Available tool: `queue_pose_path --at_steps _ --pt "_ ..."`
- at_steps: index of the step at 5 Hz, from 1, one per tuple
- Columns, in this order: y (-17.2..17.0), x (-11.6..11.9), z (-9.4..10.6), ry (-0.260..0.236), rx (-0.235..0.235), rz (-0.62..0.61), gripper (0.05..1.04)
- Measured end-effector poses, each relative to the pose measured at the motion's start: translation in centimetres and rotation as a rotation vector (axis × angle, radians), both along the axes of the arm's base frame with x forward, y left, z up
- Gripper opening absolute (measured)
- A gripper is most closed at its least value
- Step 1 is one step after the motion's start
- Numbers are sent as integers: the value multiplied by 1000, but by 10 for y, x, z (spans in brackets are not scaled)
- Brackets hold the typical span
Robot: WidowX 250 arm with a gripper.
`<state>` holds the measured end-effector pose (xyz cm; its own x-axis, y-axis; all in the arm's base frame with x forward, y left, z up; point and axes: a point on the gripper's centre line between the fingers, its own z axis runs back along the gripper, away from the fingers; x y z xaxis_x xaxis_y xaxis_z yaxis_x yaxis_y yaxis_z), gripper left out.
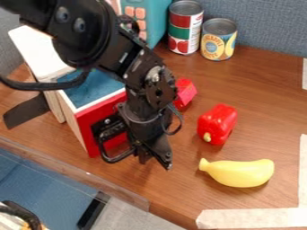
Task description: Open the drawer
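Beside the red-fronted drawer [94, 117], the claw [156, 162]; farther back, labelled cans [185, 28].

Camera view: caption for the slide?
Black metal tool by the open white drawer with red front, curved yellow plastic banana nearby.

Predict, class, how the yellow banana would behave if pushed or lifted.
The banana looks like a moulded toy with smooth, even skin, so it would probably stay stiff and feel light for its size. That smoothness might let it slip from a loose grip. Its curved body suggests it would rock or swivel when pushed rather than roll straight.
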<state>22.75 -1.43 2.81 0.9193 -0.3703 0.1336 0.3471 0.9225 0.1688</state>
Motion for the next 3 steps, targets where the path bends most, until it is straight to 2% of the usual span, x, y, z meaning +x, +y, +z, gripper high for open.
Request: queue_pose_path --at_steps 2,3 --pt "-11 -5 3 14 -17 4 150" --pt "-13 -4 3 11 -26 7 181"
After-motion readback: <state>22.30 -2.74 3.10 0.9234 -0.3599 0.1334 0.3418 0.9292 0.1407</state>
